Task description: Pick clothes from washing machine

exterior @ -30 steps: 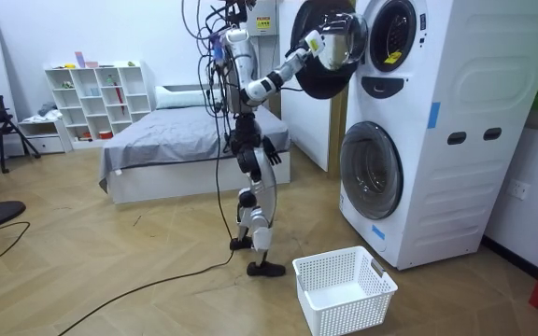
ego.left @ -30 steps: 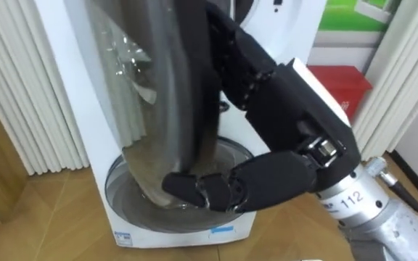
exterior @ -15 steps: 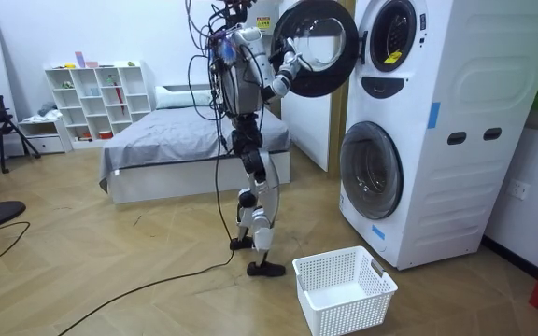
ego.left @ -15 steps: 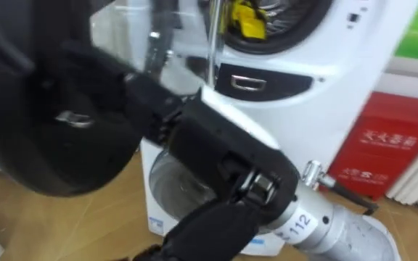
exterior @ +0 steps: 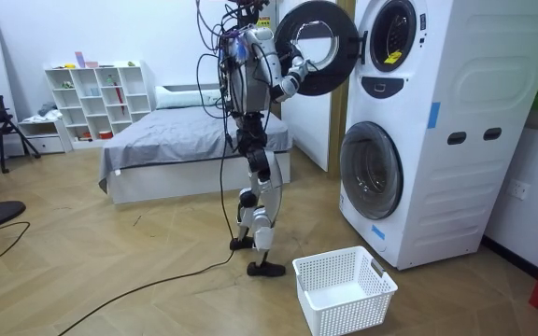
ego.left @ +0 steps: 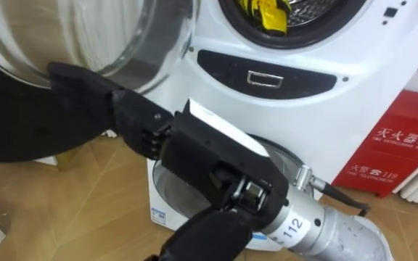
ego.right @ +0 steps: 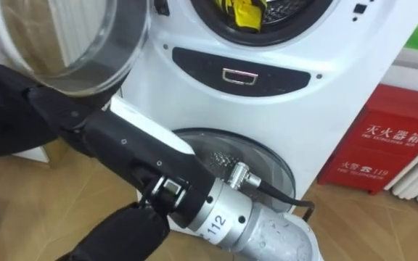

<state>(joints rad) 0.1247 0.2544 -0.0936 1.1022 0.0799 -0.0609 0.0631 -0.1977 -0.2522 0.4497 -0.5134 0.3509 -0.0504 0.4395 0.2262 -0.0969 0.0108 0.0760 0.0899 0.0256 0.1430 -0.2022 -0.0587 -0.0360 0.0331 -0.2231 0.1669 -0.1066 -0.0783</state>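
Note:
A yellow cloth (ego.left: 267,13) lies in the open drum of the upper washing machine (ego.left: 303,80), at the top of the eye views. That machine's round door (ego.left: 20,123) is swung out to the left, its glass bowl (ego.left: 85,36) facing me. My right hand (ego.left: 194,152) reaches in from the lower right, its straight fingers (ego.left: 78,80) lying against the door's dark rim and the thumb hanging apart below. In the room view I stand upright in front of the stacked machines, with the right hand (exterior: 292,84) raised to the door (exterior: 316,47).
The lower machine's round door (ego.right: 252,167) is closed, just behind my forearm. A red box (ego.left: 401,152) stands on the floor to the right. A white laundry basket (exterior: 344,289) sits on the wood floor before the machines. A bed (exterior: 166,140) and a shelf (exterior: 92,93) are behind me.
The upper door has swung further out, away from the drum, with my right hand on its rim. The view has shifted, and the drum with the yellow cloth now shows.

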